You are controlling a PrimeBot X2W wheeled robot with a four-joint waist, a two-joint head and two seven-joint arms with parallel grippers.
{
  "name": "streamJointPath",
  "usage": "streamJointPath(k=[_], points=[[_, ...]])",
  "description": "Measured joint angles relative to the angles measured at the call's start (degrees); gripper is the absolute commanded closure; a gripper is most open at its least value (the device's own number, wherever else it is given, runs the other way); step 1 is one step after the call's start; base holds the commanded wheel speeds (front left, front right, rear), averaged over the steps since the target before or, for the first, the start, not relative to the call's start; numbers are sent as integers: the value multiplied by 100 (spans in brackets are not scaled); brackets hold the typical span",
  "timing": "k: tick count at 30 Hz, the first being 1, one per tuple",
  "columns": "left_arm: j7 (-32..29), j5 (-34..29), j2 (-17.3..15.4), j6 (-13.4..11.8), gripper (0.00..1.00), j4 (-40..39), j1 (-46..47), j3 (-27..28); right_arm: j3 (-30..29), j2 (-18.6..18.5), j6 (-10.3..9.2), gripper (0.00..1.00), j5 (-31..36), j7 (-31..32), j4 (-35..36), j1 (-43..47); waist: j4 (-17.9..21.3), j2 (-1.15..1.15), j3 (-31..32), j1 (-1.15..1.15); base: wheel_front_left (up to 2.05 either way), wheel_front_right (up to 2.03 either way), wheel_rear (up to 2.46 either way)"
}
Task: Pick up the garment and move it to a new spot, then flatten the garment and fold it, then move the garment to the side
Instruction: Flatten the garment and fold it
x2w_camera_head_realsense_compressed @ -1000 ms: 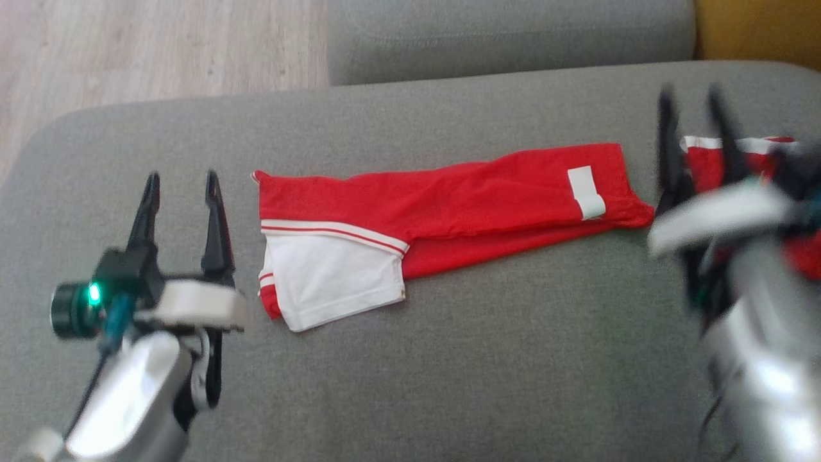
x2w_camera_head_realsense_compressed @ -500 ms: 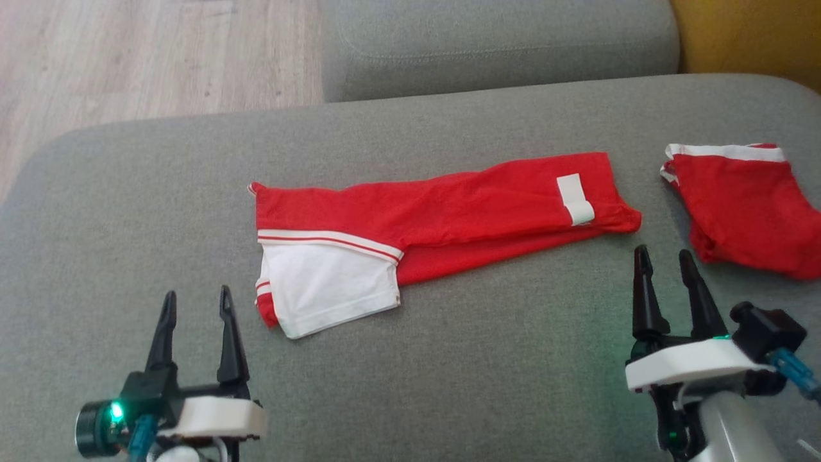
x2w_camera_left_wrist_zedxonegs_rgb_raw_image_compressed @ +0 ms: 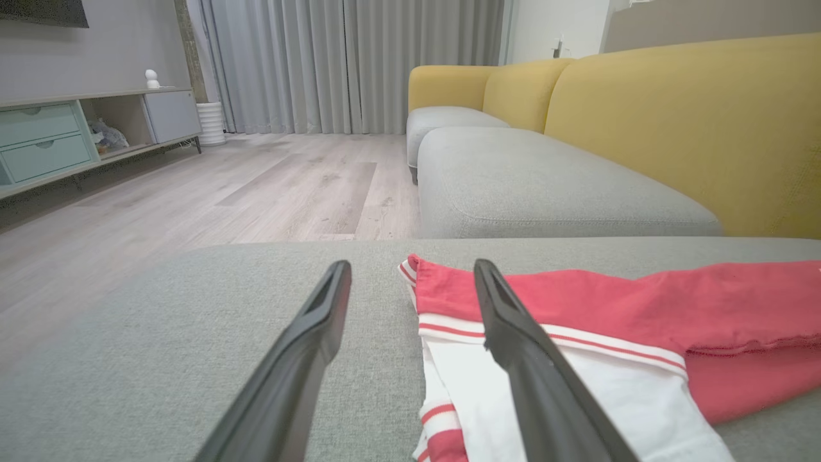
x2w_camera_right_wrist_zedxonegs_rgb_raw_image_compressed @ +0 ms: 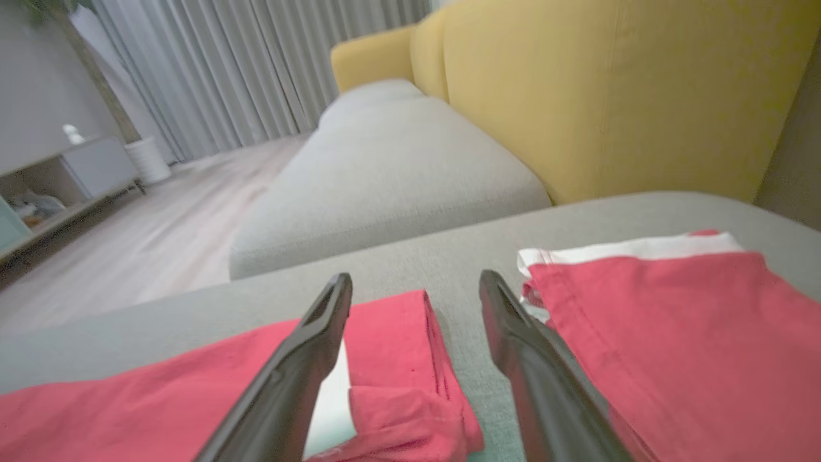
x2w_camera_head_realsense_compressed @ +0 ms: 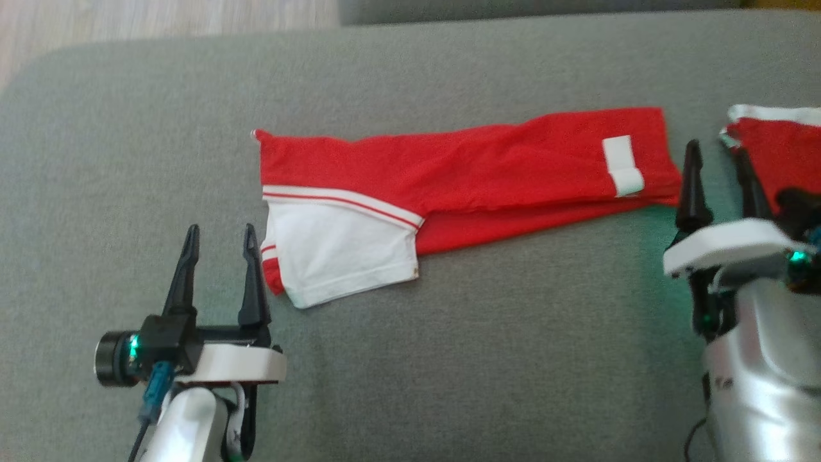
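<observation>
The garment is long and red with a white, red-striped section at its left end. It lies flat across the grey sofa cushion. My left gripper stands open just left of the white end, its right finger close to the hem. In the left wrist view, the open left gripper points past the garment, whose corner sits between the fingertips. My right gripper is open at the garment's right end. In the right wrist view, the right gripper hovers empty over the garment's edge.
A second red piece with a white band lies folded on the cushion right of my right gripper, and the right wrist view shows it as well. Wooden floor lies beyond the cushion's far left corner. A yellow sofa back rises behind.
The head camera has tilted, shifting the whole picture. Both grippers, drawn back half a second ago, now stand closer to the garment's two ends. Both stayed open.
</observation>
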State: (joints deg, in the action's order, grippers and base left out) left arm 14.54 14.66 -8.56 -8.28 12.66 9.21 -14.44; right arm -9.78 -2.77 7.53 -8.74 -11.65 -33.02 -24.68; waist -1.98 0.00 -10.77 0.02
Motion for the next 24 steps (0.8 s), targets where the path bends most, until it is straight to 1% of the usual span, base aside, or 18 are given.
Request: streamJointPath(k=[3, 9, 16, 17, 18, 19, 24], points=[[0, -96, 92, 93, 0, 60, 95, 45, -411, -4, 0, 0, 324, 222, -572, -442, -101, 0, -213, 0, 0, 0, 0], [0, -235, 234, 248, 0, 148, 146, 166, -1087, -4, 0, 0, 966, 431, -1606, -794, -290, 0, -432, -1, 0, 0, 0], [0, -389, 349, 356, 0, 179, 182, 275, -1223, -38, 0, 0, 1303, 372, -2394, -1251, -306, 0, -520, -1, 0, 0, 0], [0, -414, 358, 377, 0, 182, 209, 291, -1237, -47, 0, 5, 1338, 358, -2480, -1304, -301, 0, -526, -1, 0, 0, 0], [0, -415, 364, 380, 0, 183, 236, 310, -1246, -54, 0, 69, 1352, 343, -2554, -1352, -296, 0, -531, -2, 0, 0, 0], [0, -417, 370, 381, 0, 183, 260, 326, -1246, -63, 0, 100, 1378, 302, -2622, -1386, -290, 0, -533, -2, 0, 0, 0], [0, -531, 385, 476, 0, 196, 274, 366, -1251, -35, 1, 100, 1527, 60, -2859, -1468, -226, 0, -459, -1, 0, 0, 0]])
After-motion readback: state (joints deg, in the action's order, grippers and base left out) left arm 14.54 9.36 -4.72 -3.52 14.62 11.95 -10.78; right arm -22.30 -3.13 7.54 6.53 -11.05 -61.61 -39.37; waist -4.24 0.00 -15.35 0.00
